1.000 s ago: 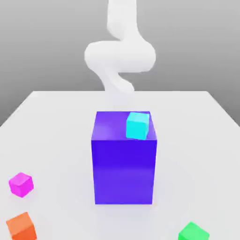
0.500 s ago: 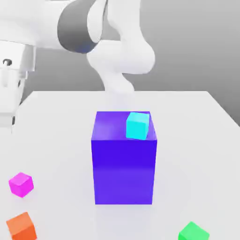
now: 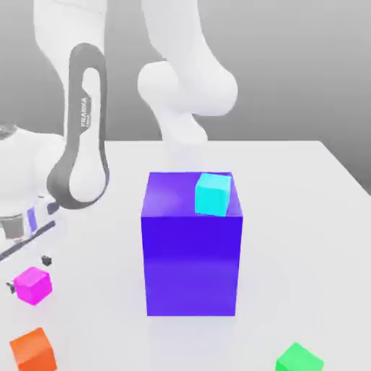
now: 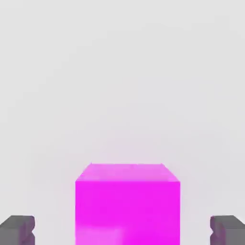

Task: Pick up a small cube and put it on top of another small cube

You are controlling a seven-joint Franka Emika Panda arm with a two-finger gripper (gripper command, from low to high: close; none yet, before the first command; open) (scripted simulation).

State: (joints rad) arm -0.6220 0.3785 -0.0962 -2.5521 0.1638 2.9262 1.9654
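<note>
Hand view: where does the pink cube lie from the gripper?

Between its fingers, on the white table. They stand apart, one on each side, with a gap between each and the cube; nothing is clamped.

Any long axis to mind?

None, it's a cube. What counts is its turn, and its near edge runs squarely across from one finger to the other. I'd judge that closing would meet two opposite faces, if the fingers are low enough.

Are they?

I can't tell. The cube's lower part is cut off by the frame, and so is much of each finger. In the exterior view, two dark tips show beside and behind the cube, one of them partly hidden by it.

What else is hard to make out?

The hand, pale against pale and cut off at the exterior view's left. The orange cube and green cube are cropped by the lower edge too. The cyan cube shows whole, up on the blue block.

Which one gets the pink cube?

The task doesn't say. First job, I'd say: close squarely, then lift.
</note>
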